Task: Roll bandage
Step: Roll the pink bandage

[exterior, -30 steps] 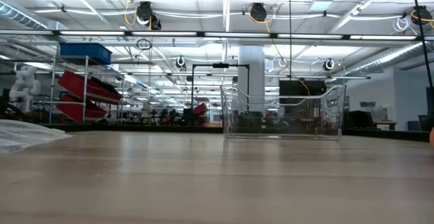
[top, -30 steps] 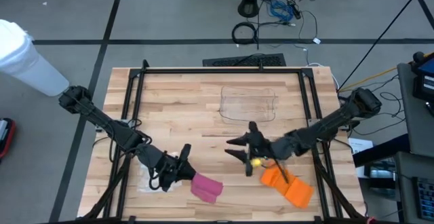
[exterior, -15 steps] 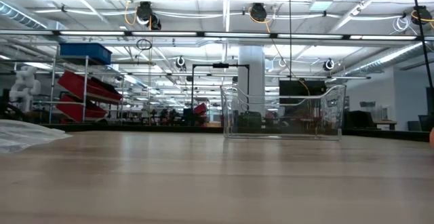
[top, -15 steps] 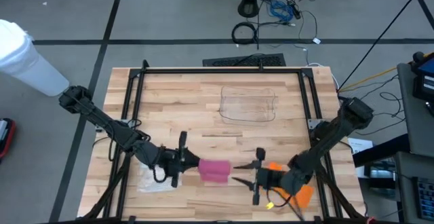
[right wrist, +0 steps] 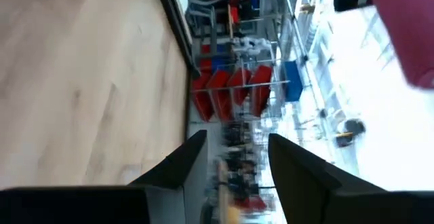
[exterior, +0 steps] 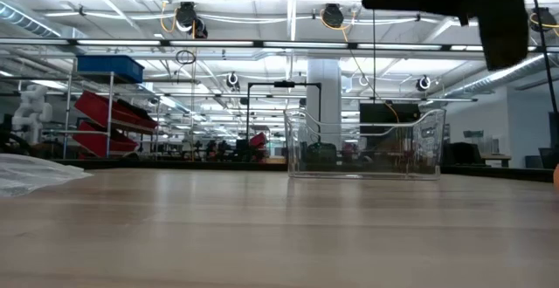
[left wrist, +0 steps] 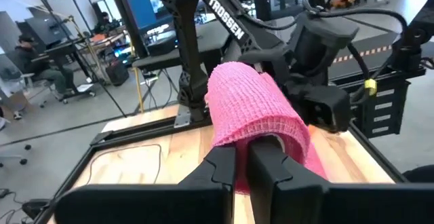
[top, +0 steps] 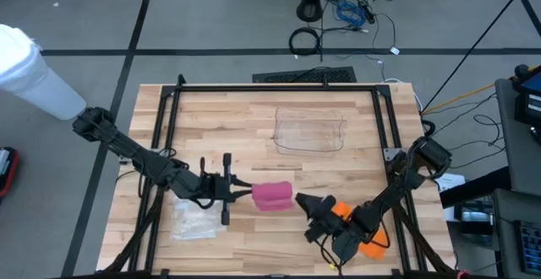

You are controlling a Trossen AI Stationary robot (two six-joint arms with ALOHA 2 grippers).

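The pink bandage point(top: 272, 196) is a partly rolled band of crinkled gauze held just off the tips of the left hand point(top: 239, 189), near the middle of the front part of the desk point(top: 245, 127); in the left wrist view the bandage point(left wrist: 254, 112) curls over like a sleeve directly ahead of the two dark fingers point(left wrist: 224, 173), which are pressed close together on its lower edge, so the left hand is closed, gripping the bandage; the roll's far end points toward the right hand point(top: 311, 206), which sits just beyond it, near but apart from the pink cloth as far as the high view shows.

The right hand has its fingers point(right wrist: 183, 164) spread with a clear gap between them and nothing in that gap, so it is open and empty; a blur of pink point(right wrist: 407, 27) shows at one corner of its wrist view, off to the side of the fingers; right behind the right hand, under its wrist, lies an orange bandage point(top: 355, 228), partly covered by the arm.

Behind the left hand, near its forearm, a clear plastic bag point(top: 194, 220) lies flat on the desk; farther ahead of both hands, toward the back of the desk, stands a clear plastic bin point(top: 310, 129), which the low view shows as upright and see-through point(exterior: 362, 144); a dark piece of an arm point(exterior: 454, 0) crosses the top of that low view.
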